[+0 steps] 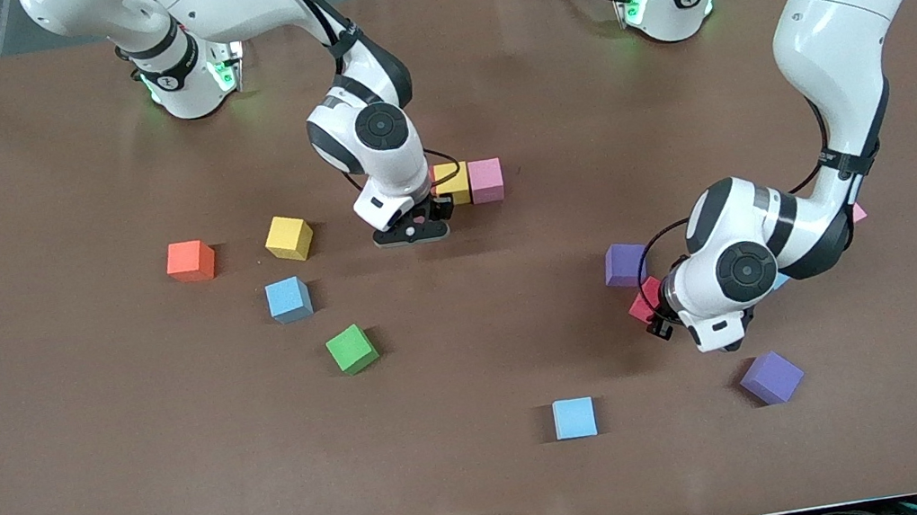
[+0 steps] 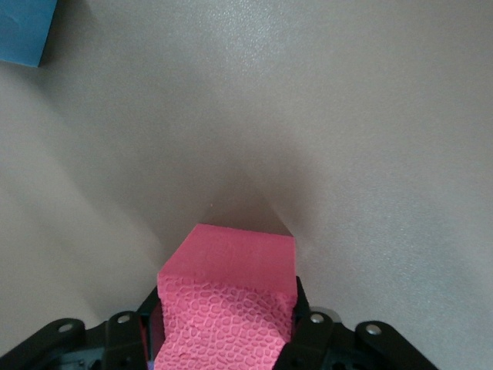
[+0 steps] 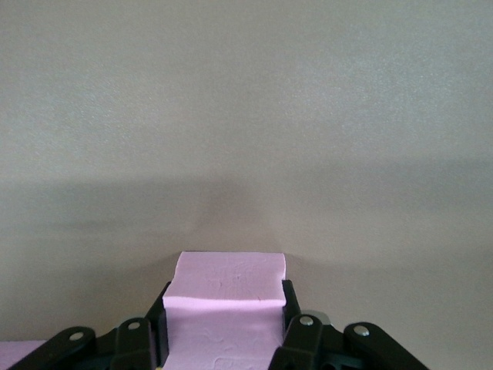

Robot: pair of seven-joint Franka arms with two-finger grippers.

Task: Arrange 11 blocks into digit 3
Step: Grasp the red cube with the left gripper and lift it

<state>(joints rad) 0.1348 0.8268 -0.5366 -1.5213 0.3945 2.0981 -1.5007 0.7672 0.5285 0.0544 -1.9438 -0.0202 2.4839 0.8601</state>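
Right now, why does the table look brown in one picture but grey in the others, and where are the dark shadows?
Front view: the table is brown, evenly lit, with short shadows beside blocks like the green block. Left wrist view: it looks washed-out grey, a dark shadow fanning from the pink block. Right wrist view: grey too, a soft shadow band above the pale pink block.

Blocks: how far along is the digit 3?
Barely started: only a yellow block and pink block sit joined. The right gripper holds a pale pink block beside them; the left gripper is closing on a red-pink block. Orange, green and others lie scattered.
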